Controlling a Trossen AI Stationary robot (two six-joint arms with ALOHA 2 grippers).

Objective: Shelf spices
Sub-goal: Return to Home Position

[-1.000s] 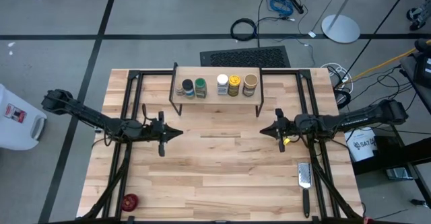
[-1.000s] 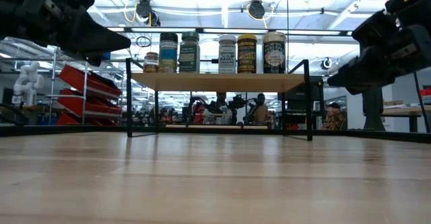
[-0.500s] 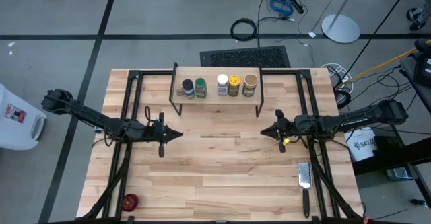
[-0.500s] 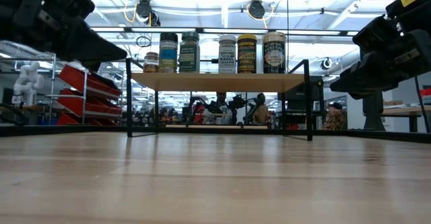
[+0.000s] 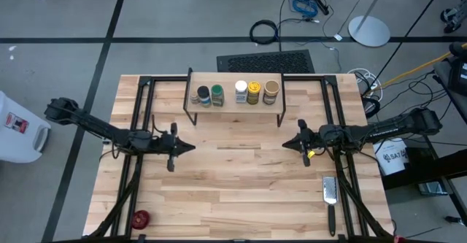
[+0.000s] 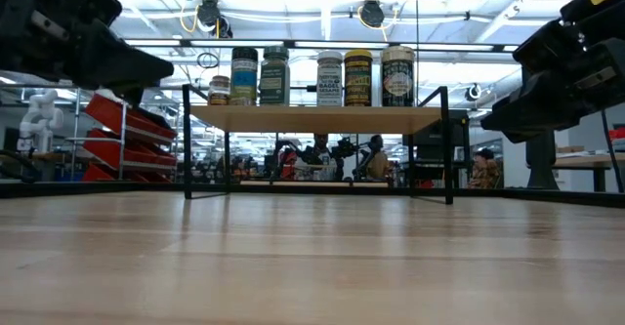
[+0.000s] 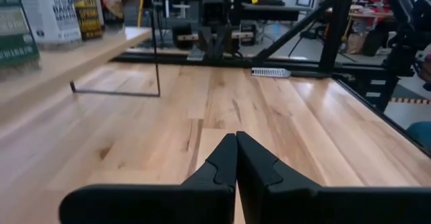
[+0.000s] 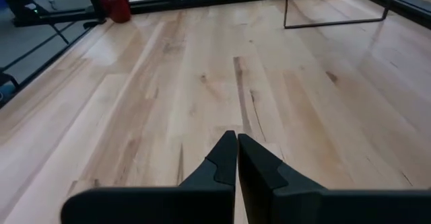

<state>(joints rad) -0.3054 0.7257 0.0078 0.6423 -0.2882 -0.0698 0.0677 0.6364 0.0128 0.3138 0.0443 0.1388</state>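
Wood plank shelf (image 5: 233, 106) stood at the far side of the table (image 5: 233, 184), and all six jars were upright on it in a row; from my overhead feed I read them, left to right, as a small jar, the dark-lidded jar (image 5: 203, 94), the green-lidded jar (image 5: 217, 93), then after a small gap the white-capped jar (image 5: 241, 91), the yellow jar (image 5: 254, 92) and the tan jar (image 5: 271, 91); the level camera showed the same row lined up along the plank (image 6: 312, 118). Neither arm was touching anything; the left gripper (image 5: 191, 147) hung over the bare boards in front of the shelf's left end, pointing inward, and its wrist camera showed the two fingers pressed together with nothing between them (image 7: 236, 138); the right gripper (image 5: 286, 144) mirrored it in front of the shelf's right end, its jaws likewise together and empty (image 8: 237, 138). Well apart from all this, a red round object (image 5: 140, 217) lay at the near left corner, and a metal grater (image 5: 330, 192) lay near the right edge.
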